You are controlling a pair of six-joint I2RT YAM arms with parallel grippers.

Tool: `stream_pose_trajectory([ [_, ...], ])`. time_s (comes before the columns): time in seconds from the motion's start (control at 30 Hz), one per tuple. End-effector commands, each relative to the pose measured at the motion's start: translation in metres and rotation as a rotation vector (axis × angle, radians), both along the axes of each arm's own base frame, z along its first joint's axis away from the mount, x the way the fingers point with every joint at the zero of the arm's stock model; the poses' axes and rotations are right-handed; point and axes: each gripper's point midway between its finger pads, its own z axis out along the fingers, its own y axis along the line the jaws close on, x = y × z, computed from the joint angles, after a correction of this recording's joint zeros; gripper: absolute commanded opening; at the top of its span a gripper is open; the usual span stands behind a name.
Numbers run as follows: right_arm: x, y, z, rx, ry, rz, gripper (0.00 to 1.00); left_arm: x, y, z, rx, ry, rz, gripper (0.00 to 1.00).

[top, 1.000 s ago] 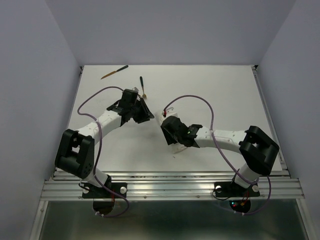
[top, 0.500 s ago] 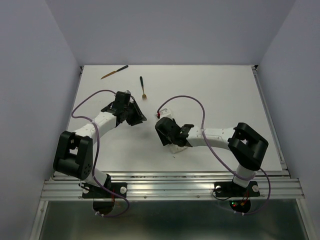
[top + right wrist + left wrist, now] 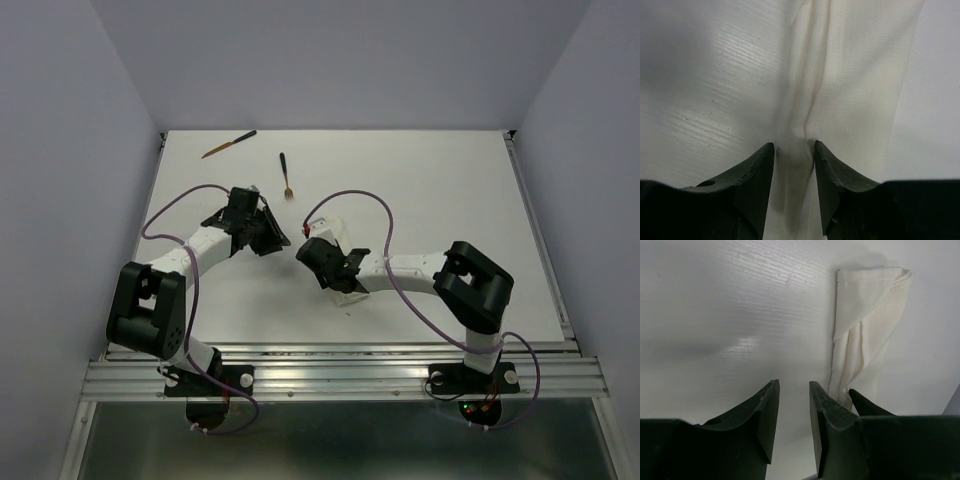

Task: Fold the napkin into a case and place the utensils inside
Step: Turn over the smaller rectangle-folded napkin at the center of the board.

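Near the middle of the white desk [image 3: 450, 180], the long, narrow folded white cloth napkin [image 3: 855, 75] lies flat. A raised crease lies between the still closing jaws of the right tool [image 3: 794, 145], apparently to pin the fold. Just beside it, the left tool [image 3: 794, 382] hovers, jaws a slit apart, holding nothing. Two slender gold-coloured metal utensils with dark ends [image 3: 285, 175] lie well apart at far left, not yet tucked in.
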Motion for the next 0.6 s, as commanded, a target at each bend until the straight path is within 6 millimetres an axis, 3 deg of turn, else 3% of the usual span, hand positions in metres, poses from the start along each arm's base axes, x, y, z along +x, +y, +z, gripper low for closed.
stream_pose_trajectory([
  [0.0,0.01,-0.003,0.004,-0.039,-0.058,-0.074,0.43,0.0,0.003,0.006,0.004,-0.038,-0.011,0.41],
  [0.23,0.007,-0.004,-0.015,-0.083,-0.043,-0.085,0.38,-0.001,0.008,0.002,0.012,-0.035,-0.004,0.41],
  [0.33,0.007,-0.005,-0.018,-0.087,-0.038,-0.089,0.29,-0.001,0.009,0.002,0.01,-0.035,0.0,0.41],
  [0.47,0.008,-0.001,-0.011,-0.058,-0.048,-0.085,0.04,0.0,0.012,0.001,0.016,-0.036,0.006,0.41],
  [0.57,0.005,0.012,-0.002,0.018,-0.038,-0.043,0.01,0.004,0.018,0.004,0.026,-0.045,0.016,0.41],
])
